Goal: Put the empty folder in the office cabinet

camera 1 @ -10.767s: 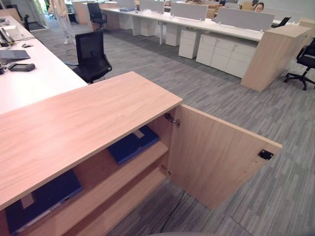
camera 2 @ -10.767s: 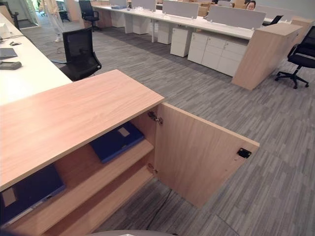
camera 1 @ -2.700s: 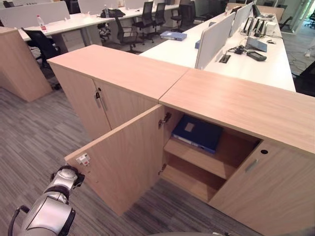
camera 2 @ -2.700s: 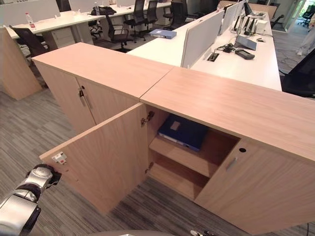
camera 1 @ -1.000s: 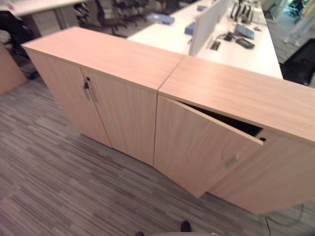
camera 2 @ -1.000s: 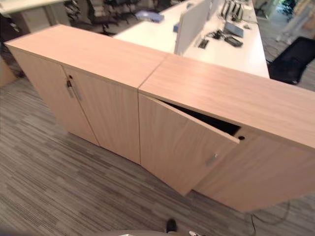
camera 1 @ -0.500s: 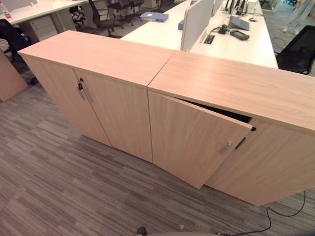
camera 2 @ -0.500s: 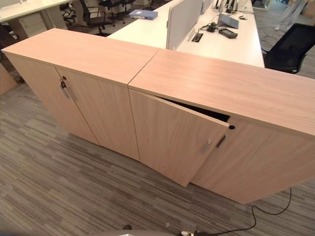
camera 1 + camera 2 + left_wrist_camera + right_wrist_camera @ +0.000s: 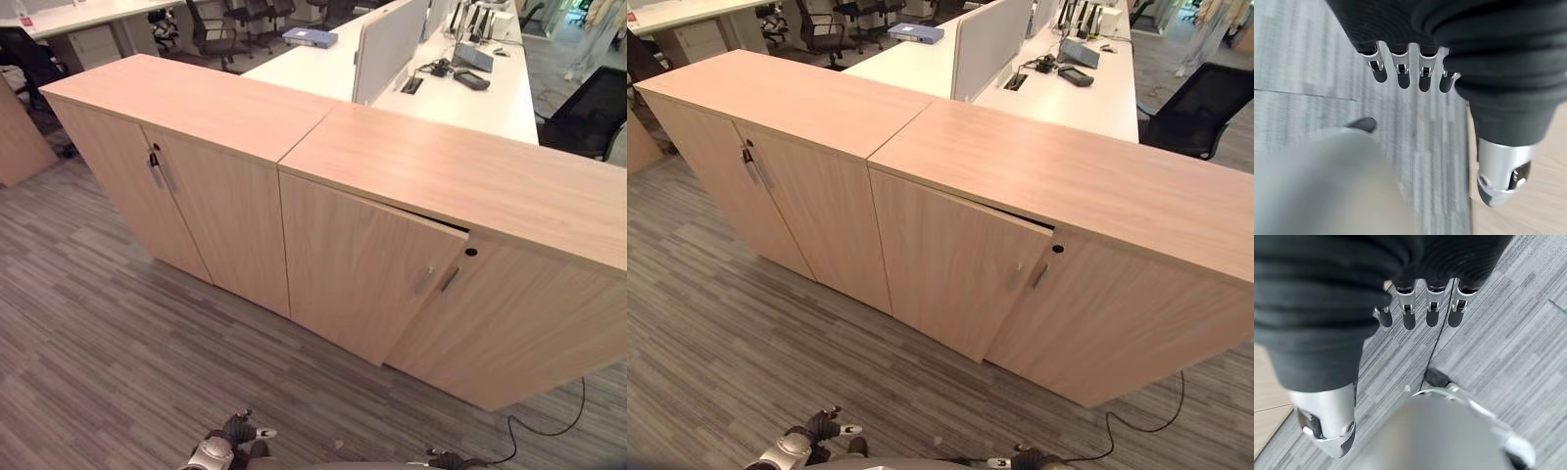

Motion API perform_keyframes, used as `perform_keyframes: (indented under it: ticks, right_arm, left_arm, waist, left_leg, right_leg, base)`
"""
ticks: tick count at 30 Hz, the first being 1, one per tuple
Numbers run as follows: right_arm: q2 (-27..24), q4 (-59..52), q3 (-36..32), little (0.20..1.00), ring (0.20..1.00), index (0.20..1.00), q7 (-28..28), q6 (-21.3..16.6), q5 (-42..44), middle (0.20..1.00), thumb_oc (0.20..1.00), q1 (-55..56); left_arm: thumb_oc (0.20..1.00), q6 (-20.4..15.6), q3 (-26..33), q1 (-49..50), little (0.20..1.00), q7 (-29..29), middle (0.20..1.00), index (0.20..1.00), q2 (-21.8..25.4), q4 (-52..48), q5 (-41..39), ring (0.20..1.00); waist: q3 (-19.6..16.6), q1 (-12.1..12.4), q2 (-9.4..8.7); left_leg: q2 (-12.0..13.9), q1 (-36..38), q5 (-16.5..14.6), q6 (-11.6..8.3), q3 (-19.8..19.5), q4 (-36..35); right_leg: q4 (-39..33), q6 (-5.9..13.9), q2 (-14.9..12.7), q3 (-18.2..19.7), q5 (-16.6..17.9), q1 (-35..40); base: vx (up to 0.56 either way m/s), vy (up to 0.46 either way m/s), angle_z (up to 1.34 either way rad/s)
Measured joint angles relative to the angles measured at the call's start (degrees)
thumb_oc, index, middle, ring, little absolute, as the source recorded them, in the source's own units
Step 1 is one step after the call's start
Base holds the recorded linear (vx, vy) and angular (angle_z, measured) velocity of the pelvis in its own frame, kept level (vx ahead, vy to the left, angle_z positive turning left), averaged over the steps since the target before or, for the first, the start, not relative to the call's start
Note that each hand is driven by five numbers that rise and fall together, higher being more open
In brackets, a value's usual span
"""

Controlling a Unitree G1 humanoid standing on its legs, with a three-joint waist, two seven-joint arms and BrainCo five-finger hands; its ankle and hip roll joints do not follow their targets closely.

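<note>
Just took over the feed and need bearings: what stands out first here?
The office cabinet straight ahead, with one door a crack ajar at its handle edge while the door to its right sits flush. Both hands hang low over the grey carpet, left hand and right hand open and holding nothing.

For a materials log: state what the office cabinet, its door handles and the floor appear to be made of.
Office cabinet: light wood-grain panel, matte, likely laminated board; fine straight grain runs evenly over the top and doors. Door handles: slim bars with a grey metallic look, probably metal, too small to confirm. Floor: grey striped carpet, apparently tiles, with a dull woven look and no shine.
</note>
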Motion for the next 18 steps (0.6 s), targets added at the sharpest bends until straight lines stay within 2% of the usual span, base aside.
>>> perform_keyframes:
  ticks: [1,2,3,4,5,6,7,8,9,10,11,13,14,16,18]
  right_arm:
    - [-0.9,0.1,-0.4,1.000,1.000,1.000,-0.1,-0.1,0.2,1.000,1.000,-0.7]
    - [-1.8,0.2,-0.6,1.000,1.000,1.000,-0.4,-0.2,0.2,1.000,1.000,-1.2]
    - [-2.3,0.5,-1.3,1.000,1.000,1.000,-0.5,-0.6,0.2,1.000,1.000,-0.2]
    - [-2.1,0.6,-2.9,1.000,1.000,1.000,-0.7,-0.9,0.3,1.000,1.000,1.0]
    - [-1.9,1.1,-3.8,1.000,1.000,1.000,-1.0,-1.1,0.3,1.000,1.000,2.7]
    - [-0.6,3.2,-4.7,1.000,1.000,1.000,-1.1,-1.0,0.3,1.000,1.000,4.6]
    - [1.7,5.2,-6.9,1.000,1.000,1.000,-1.3,-0.8,1.7,1.000,1.000,5.7]
    - [2.0,6.1,-7.0,1.000,1.000,1.000,-1.3,0.0,2.5,1.000,1.000,6.2]
    - [1.6,5.9,-6.1,1.000,1.000,1.000,-0.8,0.1,2.3,1.000,1.000,6.8]
    - [1.8,4.6,-5.5,1.000,1.000,1.000,-1.1,-0.1,2.4,1.000,1.000,7.3]
    - [1.4,3.5,-3.8,1.000,1.000,1.000,-1.3,-0.2,1.9,1.000,1.000,6.9]
    - [0.6,2.3,-2.7,1.000,1.000,1.000,-1.7,0.2,1.3,1.000,1.000,6.3]
    - [0.5,1.9,-2.5,1.000,1.000,1.000,-1.5,0.0,0.1,1.000,1.000,5.6]
    - [0.1,1.1,0.6,1.000,1.000,1.000,-2.0,0.0,-0.5,1.000,1.000,4.0]
    - [0.0,-0.3,0.1,1.000,1.000,1.000,-1.9,-0.3,-0.6,1.000,1.000,3.4]
  left_arm:
    - [1.000,-0.7,3.2,1.2,1.000,0.0,1.000,1.000,0.1,2.0,-0.3,1.000]
    - [1.000,0.0,3.8,1.7,1.000,0.0,1.000,1.000,-0.1,4.9,-0.3,1.000]
    - [1.000,0.2,3.7,2.8,1.000,-0.1,1.000,1.000,0.2,4.4,-0.4,1.000]
    - [1.000,0.2,3.8,3.4,1.000,-0.1,1.000,1.000,0.1,3.2,-0.4,1.000]
    - [1.000,-0.1,3.6,3.5,1.000,-0.3,1.000,1.000,-0.1,2.7,-0.4,1.000]
    - [1.000,-0.5,2.8,4.2,1.000,-0.5,1.000,1.000,-1.4,2.6,-0.1,1.000]
    - [1.000,-2.0,3.3,5.2,1.000,0.8,1.000,1.000,-0.9,5.0,0.5,1.000]
    - [1.000,-0.3,3.5,5.1,1.000,-0.4,1.000,1.000,0.9,5.0,0.5,1.000]
    - [1.000,0.9,1.3,4.8,1.000,-2.1,1.000,1.000,3.5,1.0,0.0,1.000]
    - [1.000,0.2,-1.3,4.7,1.000,-2.1,1.000,1.000,5.2,-2.1,0.0,1.000]
    - [1.000,-1.0,-0.6,4.0,1.000,-2.2,1.000,1.000,5.7,-2.0,-0.4,1.000]
    - [1.000,-1.1,-0.4,2.7,1.000,-3.8,1.000,1.000,4.8,-1.0,-1.0,1.000]
    - [1.000,-1.2,-0.7,2.9,1.000,-4.9,1.000,1.000,3.8,-0.9,-1.0,1.000]
    - [1.000,-1.2,-2.2,3.3,1.000,-5.2,1.000,1.000,3.0,-3.3,-1.0,1.000]
    - [1.000,-1.7,-3.0,3.4,1.000,-5.4,1.000,1.000,2.3,-4.1,-1.0,1.000]
  waist:
    - [0.6,0.7,-1.56]
    - [0.3,0.7,-1.98]
    - [0.0,-0.1,-1.44]
    - [-0.5,-1.0,-0.82]
    - [-1.0,-2.0,-0.28]
    - [-1.1,-2.4,-1.11]
    - [-3.0,-2.8,-1.24]
    - [-4.5,-3.8,-1.54]
    - [-5.0,-3.5,-1.71]
    - [-5.7,-3.6,-1.73]
    - [-6.1,-3.4,-1.61]
    - [-7.4,-3.9,-1.17]
    - [-7.9,-3.8,-1.17]
    - [-7.9,-3.6,-1.11]
    - [-7.7,-3.4,-0.82]
  left_leg:
    - [-5.3,-0.9,-3.6,-0.71,-9.5,5.3]
    - [-10.3,-0.8,-7.3,1.57,-14.0,8.9]
    - [-11.8,0.4,-9.5,5.56,-12.2,8.4]
    - [-11.3,1.2,-10.4,7.20,-9.2,4.8]
    - [-10.8,3.5,-10.3,7.67,-7.6,-1.0]
    - [-10.7,5.9,-9.5,8.46,-6.5,-6.6]
    - [-11.0,8.2,-6.8,8.77,-6.0,-12.5]
    - [-11.3,9.2,-6.0,9.26,-5.5,-14.4]
    - [-11.4,9.4,-5.0,9.83,-5.3,-16.4]
    - [-11.5,9.3,-4.4,10.17,-5.4,-17.6]
    - [-11.6,9.1,-4.5,10.26,-5.2,-17.5]
    - [-12.3,9.4,-4.5,10.94,-4.6,-17.3]
    - [-12.3,9.9,-4.2,10.65,-4.6,-16.9]
    - [-12.3,10.2,-4.2,10.64,-4.7,-16.9]
    - [-12.1,10.3,-4.2,10.63,-4.7,-16.9]
  right_leg:
    - [-0.2,-0.99,-1.6,2.7,0.6,-0.6]
    - [-1.2,-1.32,-2.5,3.6,1.2,-0.4]
    - [-1.8,-0.53,-2.2,3.0,2.9,-0.3]
    - [-1.8,-0.48,-1.6,2.0,2.7,0.0]
    - [-1.8,-0.03,-1.1,0.9,2.1,0.2]
    - [-1.7,0.28,-1.4,0.6,1.8,0.5]
    - [-1.7,1.04,-2.0,0.7,1.7,0.4]
    - [-1.8,1.44,-2.6,1.3,1.4,-0.4]
    - [-1.7,1.81,-2.8,1.5,1.6,-0.6]
    - [-1.7,2.16,-3.0,1.4,1.7,-1.3]
    - [-1.7,2.64,-3.2,1.7,1.9,-1.4]
    - [-1.7,3.12,-3.5,2.2,2.0,-1.4]
    - [-1.7,3.44,-3.5,2.2,2.0,-1.3]
    - [-1.7,3.40,-3.3,2.4,2.0,-1.0]
    - [-1.7,3.37,-3.2,2.4,2.0,-0.9]
  base:
    - [0.04,0.045,-1.10]
    - [0.07,0.077,-1.02]
    - [0.09,0.121,-0.41]
    - [0.10,0.106,0.27]
    - [0.08,0.082,0.52]
    - [0.10,0.117,0.34]
    - [0.04,0.120,0.05]
    - [0.06,0.180,-0.08]
    - [0.02,0.099,-0.02]
    - [0.04,0.086,-0.06]
    - [0.03,0.062,-0.13]
    - [0.03,0.072,-0.14]
    - [0.03,0.062,0.04]
    - [0.02,0.054,0.03]
    - [0.01,0.027,-0.02]
